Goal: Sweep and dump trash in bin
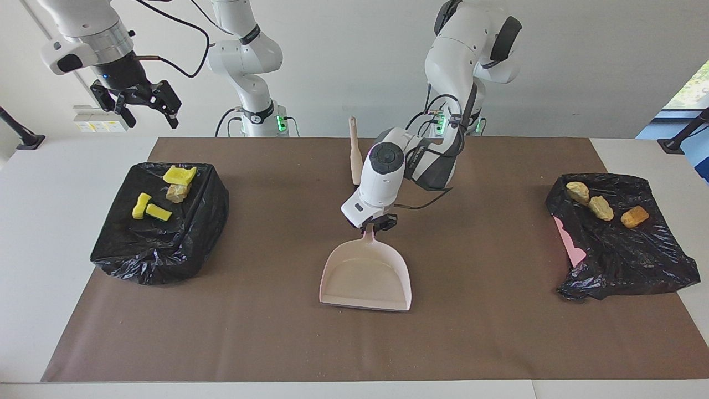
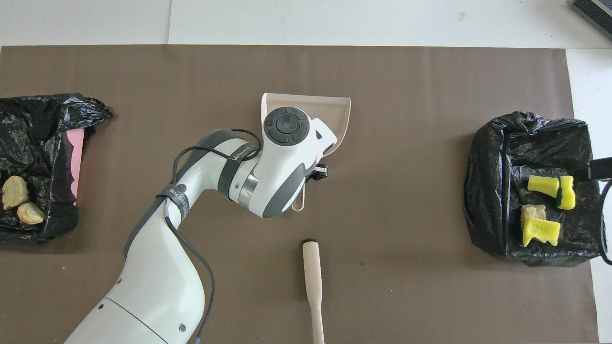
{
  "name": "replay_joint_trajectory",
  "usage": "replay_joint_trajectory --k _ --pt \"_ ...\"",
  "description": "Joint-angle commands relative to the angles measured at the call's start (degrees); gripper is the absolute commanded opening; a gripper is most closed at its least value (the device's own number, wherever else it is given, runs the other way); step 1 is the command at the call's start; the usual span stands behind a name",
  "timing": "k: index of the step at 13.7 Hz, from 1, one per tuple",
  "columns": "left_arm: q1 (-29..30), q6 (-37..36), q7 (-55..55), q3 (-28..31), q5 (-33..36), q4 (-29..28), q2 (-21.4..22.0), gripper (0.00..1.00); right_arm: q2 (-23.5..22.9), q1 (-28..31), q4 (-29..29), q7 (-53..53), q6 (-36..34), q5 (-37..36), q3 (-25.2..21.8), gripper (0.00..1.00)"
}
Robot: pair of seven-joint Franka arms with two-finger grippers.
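Gripping dustpan (image 1: pixel 366 275) handle, left gripper (image 1: pixel 372 226); right gripper (image 1: pixel 145 105) waiting spread.

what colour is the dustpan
Pale pink dustpan, clearest in the facing view, its handle held by the left gripper.

One text shows: a dark strap (image 2: pixel 237 154) around the left arm (image 2: pixel 191 205) bears pale capital lettering, partly readable in the overhead view as something like "WANLEED", near the wrist joint. A second strap (image 2: pixel 175 197) lower on the same arm carries similar letters, too small to make out. In the facing view, a pale plate (image 1: pixel 99 124) on the wall near the right arm's end has yellow labels, unreadable.
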State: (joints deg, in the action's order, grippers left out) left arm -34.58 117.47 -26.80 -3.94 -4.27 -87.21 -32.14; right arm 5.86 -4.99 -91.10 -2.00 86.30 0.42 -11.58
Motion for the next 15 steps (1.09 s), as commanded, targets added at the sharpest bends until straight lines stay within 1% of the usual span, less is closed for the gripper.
replay_joint_trajectory --k 1,2,5,8,10,11,13,14,15 --pt "-1.02 0.92 -1.05 0.77 -0.4 -2.89 2.17 0.85 -0.49 0.33 0.75 0.5 -0.34 0.46 0.41 1.0" --pt "-1.02 1.0 -1.06 0.77 -0.13 -2.53 2.08 1.0 -0.32 0.33 0.66 0.5 -0.34 0.55 0.41 1.0" --pt "-0.32 0.66 -0.89 0.86 1.19 -2.09 3.22 1.0 0.12 0.33 -0.13 0.42 -0.61 0.46 0.41 1.0" --pt "1.87 -0.04 -0.88 1.3 1.19 -2.88 8.83 1.0 0.21 0.33 -0.22 0.42 -0.61 0.46 0.41 1.0" --pt "5.03 -3.11 -0.88 2.35 1.28 -3.41 11.12 1.0 0.21 0.33 -0.22 0.42 -0.61 0.55 0.41 1.0" --pt "6.53 -4.26 -0.45 3.05 1.63 -3.5 11.57 1.0 0.21 0.33 -0.22 0.42 -0.61 0.46 0.41 1.0" --pt "8.73 -5.41 0.78 4.81 5.65 -6.73 15.51 1.0 0.21 0.33 -0.22 0.42 -0.52 0.46 0.41 1.0" --pt "9.96 -5.85 0.96 4.9 8.46 -9.19 18.31 1.0 0.21 0.33 -0.22 0.42 -0.52 0.46 0.41 1.0" --pt "11.54 -5.5 1.22 4.9 9.44 -12.17 21.39 1.0 0.12 0.33 -0.22 0.42 -0.52 0.37 0.41 1.0"
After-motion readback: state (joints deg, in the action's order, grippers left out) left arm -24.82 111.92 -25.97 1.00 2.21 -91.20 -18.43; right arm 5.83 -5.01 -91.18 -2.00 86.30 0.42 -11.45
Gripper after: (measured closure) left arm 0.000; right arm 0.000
